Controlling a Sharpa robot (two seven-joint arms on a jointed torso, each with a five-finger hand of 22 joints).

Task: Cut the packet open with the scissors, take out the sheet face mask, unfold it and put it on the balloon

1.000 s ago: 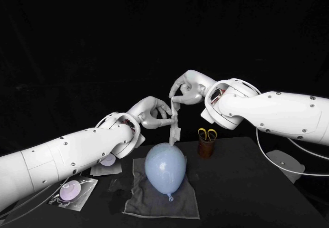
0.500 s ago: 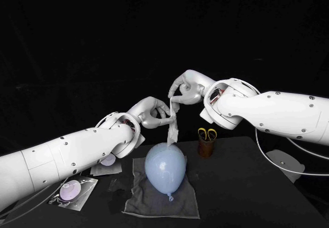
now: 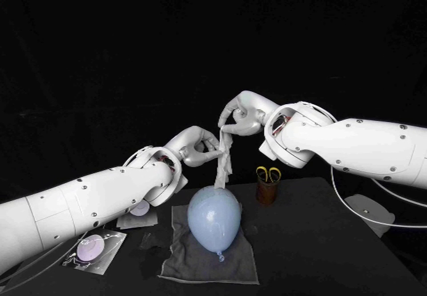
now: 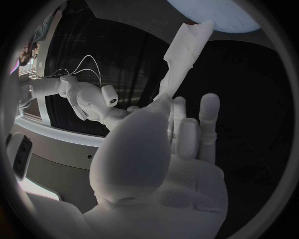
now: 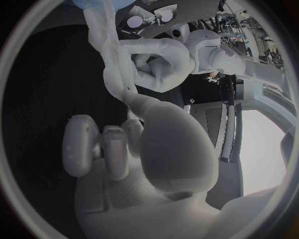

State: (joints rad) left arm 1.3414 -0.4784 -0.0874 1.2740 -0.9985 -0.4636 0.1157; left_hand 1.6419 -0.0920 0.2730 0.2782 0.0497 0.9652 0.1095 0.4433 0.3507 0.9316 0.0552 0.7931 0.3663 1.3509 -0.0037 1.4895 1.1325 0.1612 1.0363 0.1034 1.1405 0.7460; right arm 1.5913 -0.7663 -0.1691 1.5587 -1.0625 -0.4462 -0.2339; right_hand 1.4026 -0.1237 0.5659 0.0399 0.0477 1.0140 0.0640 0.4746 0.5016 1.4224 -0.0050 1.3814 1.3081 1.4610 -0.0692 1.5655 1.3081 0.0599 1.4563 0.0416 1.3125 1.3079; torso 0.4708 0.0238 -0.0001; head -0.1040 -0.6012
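The white sheet face mask [image 3: 223, 161] hangs as a narrow, still-folded strip above the pale blue balloon [image 3: 213, 214]. My right hand [image 3: 239, 121] pinches its top end. My left hand [image 3: 201, 148] pinches the strip a little lower, from the side. The strip's lower end dangles just over the balloon's top. In the left wrist view the mask [image 4: 184, 54] runs from my left hand [image 4: 168, 149] toward the balloon [image 4: 215, 12]. In the right wrist view my right hand [image 5: 134, 149] holds the mask [image 5: 111, 59], with my left hand [image 5: 156, 62] beside it.
The balloon lies on a grey cloth [image 3: 197, 262] in the middle of the black table. Yellow-handled scissors [image 3: 268, 174] stand in a brown holder [image 3: 265, 193] to its right. The cut packet [image 3: 94, 250] and another piece [image 3: 138, 213] lie at the left.
The mask's lower fold has dropped out, so it now hangs straighter and narrower. My left hand has stayed almost in place. The right hand has barely moved.
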